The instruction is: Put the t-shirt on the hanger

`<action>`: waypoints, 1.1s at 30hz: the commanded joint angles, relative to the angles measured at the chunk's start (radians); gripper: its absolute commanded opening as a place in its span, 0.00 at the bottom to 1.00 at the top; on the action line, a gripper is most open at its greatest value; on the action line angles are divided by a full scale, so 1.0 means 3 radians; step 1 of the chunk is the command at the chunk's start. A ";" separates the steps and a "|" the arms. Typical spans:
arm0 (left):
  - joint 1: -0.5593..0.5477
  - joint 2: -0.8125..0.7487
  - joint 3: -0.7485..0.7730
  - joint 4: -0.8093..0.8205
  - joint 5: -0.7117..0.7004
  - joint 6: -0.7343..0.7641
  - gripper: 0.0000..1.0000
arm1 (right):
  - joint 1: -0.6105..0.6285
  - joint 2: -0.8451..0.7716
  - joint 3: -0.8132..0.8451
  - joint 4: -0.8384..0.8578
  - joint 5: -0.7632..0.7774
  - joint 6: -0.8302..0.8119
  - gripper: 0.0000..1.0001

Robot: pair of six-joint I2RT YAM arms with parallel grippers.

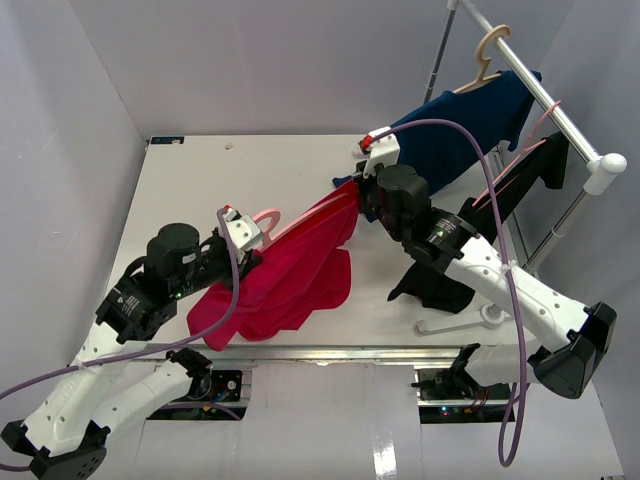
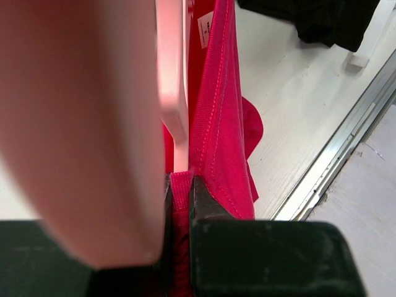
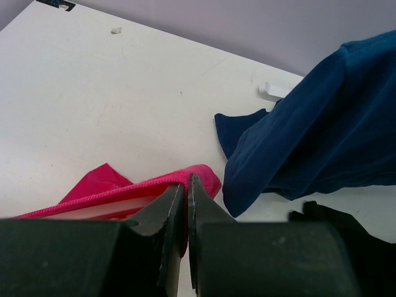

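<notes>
The crimson t-shirt is stretched above the table between my two grippers, its lower part draping onto the table. My left gripper is shut on the shirt's ribbed collar edge, with the pale-pink hanger right beside its fingers. The hanger's hook sticks out above the cloth. My right gripper is shut on the shirt's shoulder edge. A white label shows on the shirt.
A navy blue shirt hangs on a beige hanger from the rack rail at the back right. A black garment lies by the rack's white foot. The table's front edge is near.
</notes>
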 commanded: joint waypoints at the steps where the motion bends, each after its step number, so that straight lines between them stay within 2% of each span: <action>1: -0.0003 0.0022 0.0073 -0.0285 -0.0064 0.0008 0.00 | -0.0136 0.0015 0.0228 0.0198 0.0254 -0.0146 0.08; 4: -0.0003 0.0064 0.0110 -0.0188 0.0118 -0.0038 0.00 | -0.0135 -0.0003 0.0234 0.0064 -0.0408 -0.0148 0.08; 5: -0.0003 0.0074 0.0107 -0.0094 0.0202 -0.0059 0.00 | -0.0135 -0.0013 0.0234 0.0026 -0.0817 -0.0153 0.08; 7: -0.0003 0.0065 0.0072 0.0032 0.0546 -0.0101 0.00 | -0.0090 -0.0034 0.0224 -0.0072 -0.1132 -0.0158 0.08; 10: -0.0003 0.0073 0.0006 0.0189 0.0793 -0.0171 0.00 | -0.0028 -0.0020 0.0329 -0.0359 -0.1712 -0.0206 0.08; 18: -0.0003 0.0160 -0.0310 0.0293 0.0869 -0.0172 0.00 | 0.0224 -0.0224 0.0169 -0.0773 -0.2400 -0.0208 0.09; 22: -0.0003 0.0121 -0.0375 0.0394 0.1108 -0.0194 0.00 | 0.0238 -0.0353 0.0069 -0.0877 -0.2621 -0.0329 0.22; 24: -0.0003 0.0113 -0.0396 0.0436 0.1227 -0.0208 0.00 | 0.0238 -0.0412 0.0026 -0.0876 -0.2608 -0.0423 0.37; 26: -0.0003 0.0126 -0.0402 0.0466 0.1312 -0.0225 0.00 | 0.0238 -0.0452 0.0021 -0.0859 -0.2660 -0.0485 0.45; 29: -0.0003 0.0141 -0.0417 0.0492 0.1450 -0.0240 0.00 | 0.0238 -0.0486 0.0039 -0.0774 -0.2868 -0.0552 0.52; 33: -0.0003 0.0144 -0.0440 0.0510 0.1515 -0.0238 0.00 | 0.0243 -0.0450 0.0083 -0.0617 -0.3032 -0.0599 0.55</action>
